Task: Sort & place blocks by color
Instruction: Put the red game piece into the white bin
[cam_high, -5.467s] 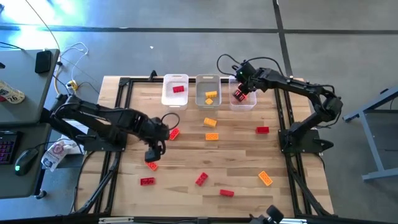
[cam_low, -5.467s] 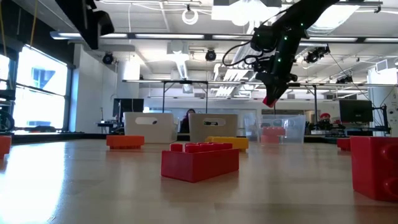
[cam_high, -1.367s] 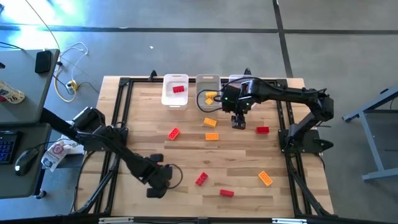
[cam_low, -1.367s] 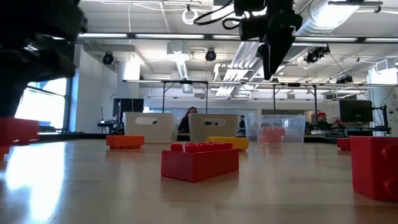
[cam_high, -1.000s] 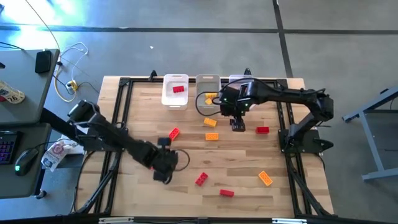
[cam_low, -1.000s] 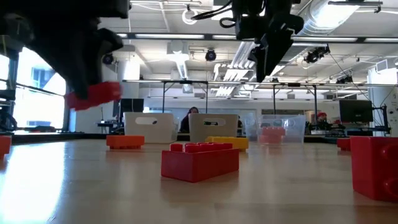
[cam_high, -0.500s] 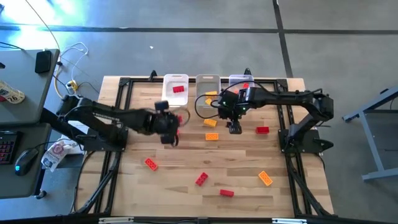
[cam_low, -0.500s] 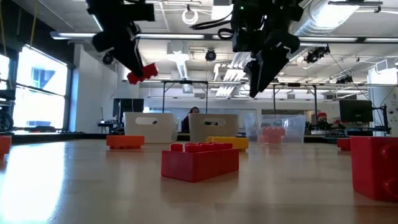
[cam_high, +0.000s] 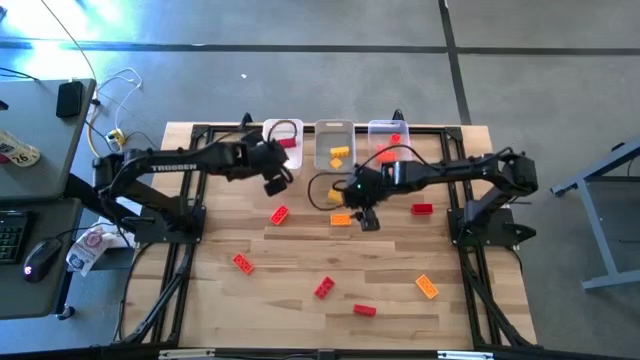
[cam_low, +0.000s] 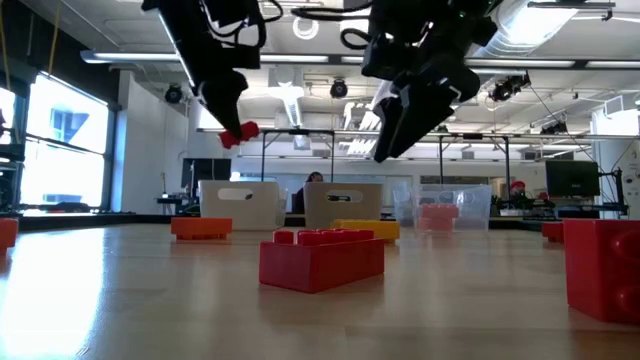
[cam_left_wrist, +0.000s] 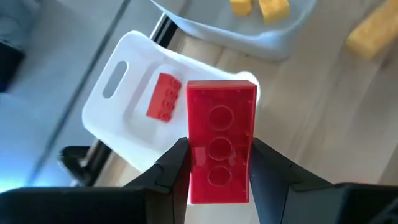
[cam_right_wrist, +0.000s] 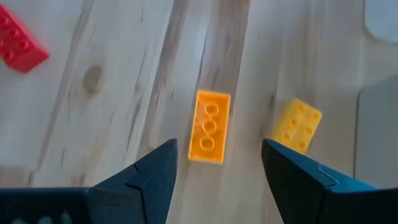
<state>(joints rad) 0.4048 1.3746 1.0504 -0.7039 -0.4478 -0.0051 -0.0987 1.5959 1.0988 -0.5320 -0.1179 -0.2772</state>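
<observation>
My left gripper (cam_high: 277, 183) is shut on a red block (cam_left_wrist: 221, 124) and hovers over the near rim of the left bin (cam_high: 270, 152), which has one red block (cam_left_wrist: 163, 95) in it. In the low view the held block (cam_low: 238, 132) hangs high above the table. My right gripper (cam_high: 362, 218) is open and held above an orange block (cam_right_wrist: 210, 134) that lies flat on the table. A yellow block (cam_right_wrist: 297, 132) lies beside it. The middle bin (cam_high: 335, 133) holds yellow blocks, and the right bin (cam_high: 380, 127) holds red ones. My left gripper pinches the red block between its two fingers, which lie on its two long sides (cam_left_wrist: 194, 163) near one end. The fingers (cam_left_wrist: 171, 165) slant down from above, along the block. The block is lifted clear, its hollow underside facing the wrist camera and its free end reaching past the fingertips.
More blocks lie loose on the table: red ones (cam_high: 279, 214) (cam_high: 324, 289) (cam_high: 364, 310) (cam_high: 422, 209), an orange-red one (cam_high: 242, 263) and an orange one (cam_high: 427, 287). A black frame (cam_high: 190, 200) borders the wooden table. Large red blocks (cam_low: 320, 258) stand close to the low camera.
My left gripper, carrying the red block, has risen from the table's near left part and swung toward the far edge, up to the left bin. My right gripper has moved a little toward the near and left edges, over the orange block, and has tipped.
</observation>
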